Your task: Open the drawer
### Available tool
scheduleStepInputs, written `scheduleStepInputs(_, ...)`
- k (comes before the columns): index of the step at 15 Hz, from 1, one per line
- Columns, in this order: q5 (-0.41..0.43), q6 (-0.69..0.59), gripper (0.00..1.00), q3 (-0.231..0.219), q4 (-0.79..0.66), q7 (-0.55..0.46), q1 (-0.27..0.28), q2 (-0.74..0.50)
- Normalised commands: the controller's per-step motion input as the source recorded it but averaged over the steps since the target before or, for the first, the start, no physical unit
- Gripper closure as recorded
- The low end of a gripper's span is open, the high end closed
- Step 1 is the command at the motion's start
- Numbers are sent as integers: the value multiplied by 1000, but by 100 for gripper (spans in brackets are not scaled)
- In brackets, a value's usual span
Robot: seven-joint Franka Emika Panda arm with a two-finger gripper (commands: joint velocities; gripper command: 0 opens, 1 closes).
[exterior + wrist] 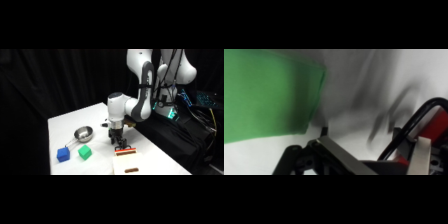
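Gripper (120,146) at bar-handled drawer (126,161)

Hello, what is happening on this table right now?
A white robot arm reaches down over the white table. Its hand is at the black-and-red handle of a small cream drawer near the table's front edge; the wrist view shows that handle right beside the hand. Whether the drawer has been pulled out is hard to tell. A metal bowl, a blue cube and a green cube sit untouched off to the side.
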Motion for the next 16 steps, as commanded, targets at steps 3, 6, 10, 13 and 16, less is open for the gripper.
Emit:
scheduleStepInputs(3, -54, 135, 0, -25, -58, -163, -90, -111)
scheduleStepInputs(6, -95, 131, 0, -59, -96, -167, -87, -140)
scheduleStepInputs(10, -158, 129, 0, -123, -129, -163, -64, -168)
scheduleStepInputs(13, -176, 124, 0, -147, -146, -155, -42, -192)
scheduleStepInputs(16, -175, 113, 0, -165, -150, -145, -10, -207)
